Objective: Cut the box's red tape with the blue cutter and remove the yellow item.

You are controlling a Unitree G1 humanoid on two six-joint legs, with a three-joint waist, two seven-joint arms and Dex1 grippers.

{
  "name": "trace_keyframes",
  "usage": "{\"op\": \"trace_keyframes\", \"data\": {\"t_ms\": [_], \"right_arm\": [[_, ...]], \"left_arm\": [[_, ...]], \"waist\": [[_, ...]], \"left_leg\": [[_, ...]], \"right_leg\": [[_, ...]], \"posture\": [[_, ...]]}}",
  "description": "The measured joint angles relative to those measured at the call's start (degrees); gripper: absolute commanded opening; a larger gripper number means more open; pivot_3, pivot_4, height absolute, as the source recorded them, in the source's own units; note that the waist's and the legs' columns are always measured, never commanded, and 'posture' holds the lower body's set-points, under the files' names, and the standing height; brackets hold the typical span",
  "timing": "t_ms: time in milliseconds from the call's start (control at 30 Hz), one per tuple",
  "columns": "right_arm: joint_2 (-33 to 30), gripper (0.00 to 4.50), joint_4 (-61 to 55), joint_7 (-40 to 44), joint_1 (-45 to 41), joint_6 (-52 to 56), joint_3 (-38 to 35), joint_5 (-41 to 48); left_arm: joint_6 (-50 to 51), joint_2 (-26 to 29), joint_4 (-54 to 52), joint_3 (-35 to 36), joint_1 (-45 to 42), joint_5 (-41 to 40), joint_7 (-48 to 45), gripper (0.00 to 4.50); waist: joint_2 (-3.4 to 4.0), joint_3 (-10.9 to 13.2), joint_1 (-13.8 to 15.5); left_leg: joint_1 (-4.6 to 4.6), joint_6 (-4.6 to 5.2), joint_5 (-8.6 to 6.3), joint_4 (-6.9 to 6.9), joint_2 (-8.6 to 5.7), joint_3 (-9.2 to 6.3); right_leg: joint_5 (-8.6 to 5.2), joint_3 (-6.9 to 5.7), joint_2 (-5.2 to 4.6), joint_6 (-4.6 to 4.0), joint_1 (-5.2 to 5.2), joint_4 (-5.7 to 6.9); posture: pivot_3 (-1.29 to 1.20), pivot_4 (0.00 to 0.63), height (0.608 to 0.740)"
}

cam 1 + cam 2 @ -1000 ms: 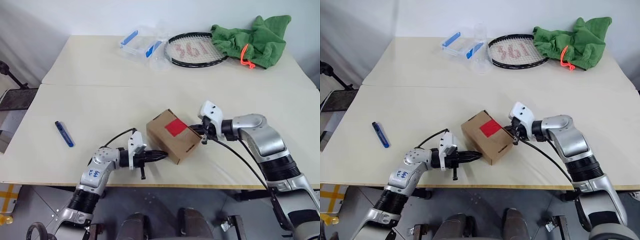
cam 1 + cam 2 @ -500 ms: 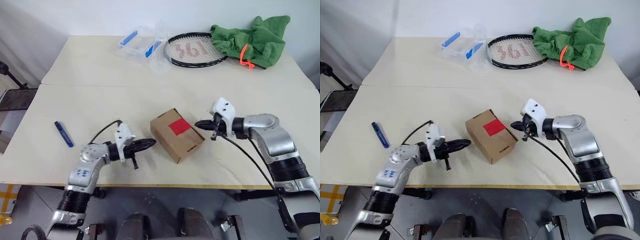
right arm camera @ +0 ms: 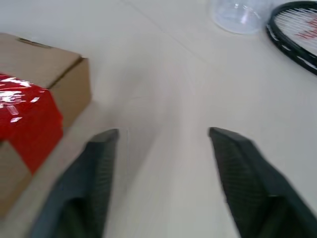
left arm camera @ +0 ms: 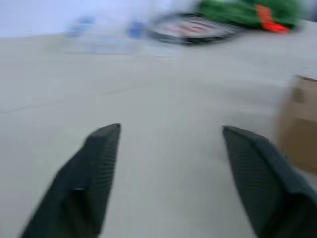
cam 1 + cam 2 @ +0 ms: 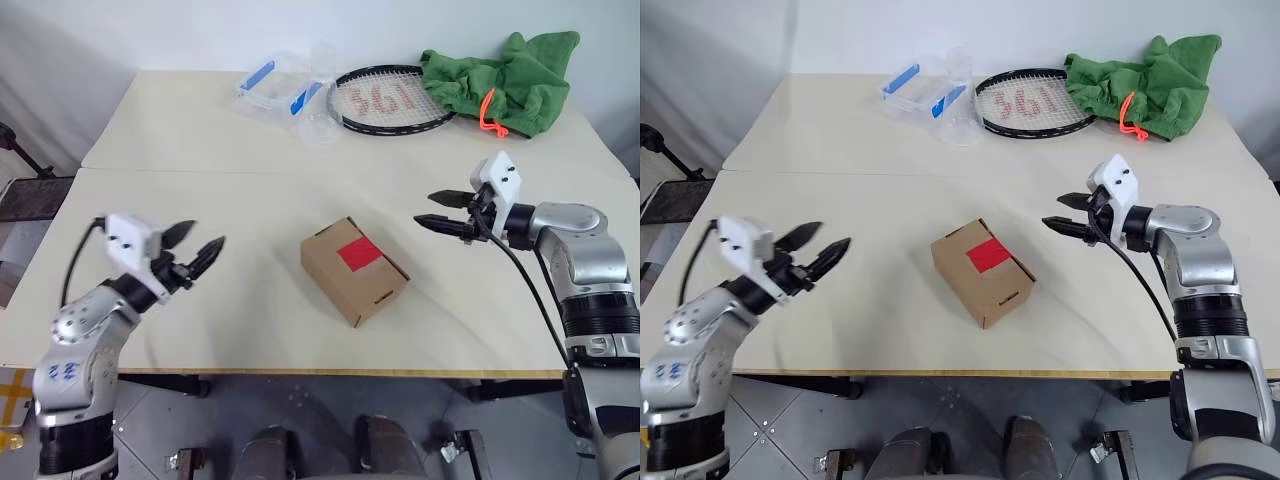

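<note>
Cardboard box (image 5: 353, 270) sits mid-desk (image 5: 250, 190) between my hands, its red tape (image 5: 357, 254) uncut, so whatever is inside stays hidden; I judge the yellow item is in there. Both sets of fingers are spread and empty: left (image 5: 194, 245) raised off to the box's left, right (image 5: 438, 208) hovering just right of it. At the far edge a clear container (image 5: 283, 88) looks empty.
</note>
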Motion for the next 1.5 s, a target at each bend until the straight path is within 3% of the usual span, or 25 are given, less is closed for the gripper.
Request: {"op": "trace_keyframes", "data": {"t_ms": [33,367,600,800,967,1167,1367,1433,1500], "right_arm": [[0.8,4.48,1.2,0.6,-0.7,-1.4,-0.5,0.4],[3.8,4.48,13.3,4.6,-7.6,-9.3,-1.0,-0.3],[6.1,4.48,13.6,4.8,-7.7,-8.0,-0.7,-0.7],[9.0,4.48,14.6,4.4,-8.6,-8.0,1.1,-1.9],[10.4,4.48,14.0,3.5,-9.1,-7.5,1.1,-1.8],[10.2,4.48,12.3,2.7,-8.4,-6.6,1.0,-1.8],[10.3,4.50,10.9,1.8,-7.8,-6.2,1.0,-1.8],[10.2,4.50,10.6,1.6,-7.6,-5.8,1.0,-1.8],[10.2,4.50,10.0,1.5,-7.2,-5.4,1.0,-1.8]], "left_arm": [[0.9,-1.1,-1.8,1.7,0.8,-0.2,2.6,4.50],[9.1,-7.2,-16.3,10.2,9.8,-1.9,17.9,4.50],[25.2,-15.6,-24.2,18.7,11.2,-6.3,32.5,4.50],[32.6,-15.7,-18.2,17.4,3.7,-6.7,36.5,4.50],[32.9,-12.3,-6.0,12.9,-6.2,-4.1,37.1,4.50],[34.0,-10.5,1.6,9.6,-9.4,-2.3,36.6,4.50],[37.5,-8.7,6.8,8.5,-15.1,1.4,39.2,3.04],[38.3,-7.9,7.3,8.3,-15.3,2.3,39.0,3.04],[38.8,-7.7,7.3,7.8,-15.5,2.9,38.7,2.61]], "waist": [[0.00,0.0,0.0],[-0.05,0.0,0.1],[-0.06,0.0,0.2],[-0.06,0.0,0.9],[-0.08,0.0,1.4],[-0.09,0.0,1.2],[-0.08,0.0,1.3],[-0.07,0.0,1.3],[-0.07,0.0,1.3]], "left_leg": [[0.01,0.00,0.00,0.00,-0.01,0.00],[-0.02,0.02,0.00,0.01,-0.10,-0.21],[0.00,0.02,0.01,0.01,-0.09,-0.25],[-0.03,0.02,0.03,0.13,-0.12,-0.27],[-0.05,0.01,0.03,0.14,-0.18,-0.32],[-0.05,-0.02,0.02,-0.01,-0.17,-0.37],[0.01,-0.08,0.09,-0.01,-0.18,-0.37],[0.02,-0.10,0.10,-0.01,-0.17,-0.37],[0.03,-0.11,0.11,-0.01,-0.17,-0.37]], "right_leg": [[0.00,0.00,0.00,0.00,0.02,-0.02],[0.00,-0.02,-0.09,0.00,0.12,-0.08],[0.00,0.03,-0.09,0.00,0.18,-0.10],[0.00,-0.05,-0.05,0.00,0.18,-0.06],[0.00,-0.13,-0.02,0.00,0.16,-0.01],[0.00,-0.21,0.00,0.00,0.08,0.03],[0.00,-0.20,-0.01,0.00,0.13,0.05],[0.00,-0.20,0.00,0.00,0.13,0.07],[0.00,-0.19,-0.01,0.00,0.13,0.07]], "posture": [[0.00,0.150,0.740],[0.00,0.150,0.740],[0.00,0.150,0.740],[0.00,0.150,0.740],[0.00,0.150,0.740],[0.00,0.150,0.740],[0.00,0.150,0.740],[0.00,0.150,0.740],[0.00,0.150,0.740]]}}
